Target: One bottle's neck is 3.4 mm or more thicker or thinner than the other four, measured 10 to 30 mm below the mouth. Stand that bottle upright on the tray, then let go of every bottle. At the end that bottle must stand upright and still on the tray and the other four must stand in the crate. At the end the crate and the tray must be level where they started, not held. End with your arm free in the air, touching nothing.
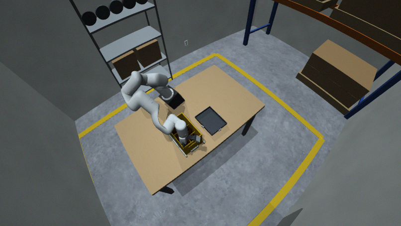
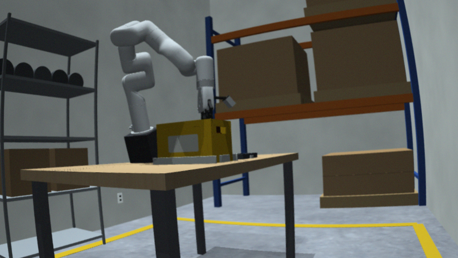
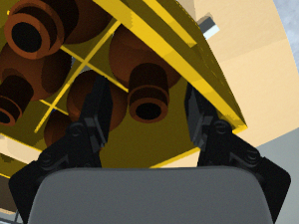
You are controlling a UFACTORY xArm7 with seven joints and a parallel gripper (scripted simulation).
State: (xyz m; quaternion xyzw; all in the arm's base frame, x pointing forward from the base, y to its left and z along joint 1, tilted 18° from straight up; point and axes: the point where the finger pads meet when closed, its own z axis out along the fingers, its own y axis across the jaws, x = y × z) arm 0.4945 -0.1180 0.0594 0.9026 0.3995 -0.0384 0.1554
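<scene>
One white robot arm [image 1: 140, 98] reached from its black base [image 1: 177, 101] over a yellow crate [image 2: 192, 137] that stood on a tan tabletop [image 1: 224, 92]. The crate was the landmark for everything else.

One dark tray [image 1: 211, 120] lay flat on the tabletop just beside the crate, to its right in the top view, not touching it. Nothing stood on the tray.

Inside the crate, thin yellow dividers [image 3: 80, 68] split the space into compartments. The wrist view showed five brown bottles, three of them seen mouth-first from above. One bottle [image 3: 148, 91] stood in the compartment nearest the crate's outer wall, directly under the gripper [image 3: 149, 116]. A second bottle [image 3: 40, 25] stood in the next compartment behind the divider. A third bottle [image 3: 16, 91] showed at the left edge, a fourth [image 3: 82, 98] was partly hidden behind one finger, and only a sliver of a fifth [image 3: 55, 130] was visible lower down. Which neck differed in thickness could not be told from these views.

The gripper hung just above the crate's rim, pointing down. Its two black fingers stood partly spread, one on each side of the first bottle's neck, with a visible gap on both sides. It gripped nothing.
</scene>
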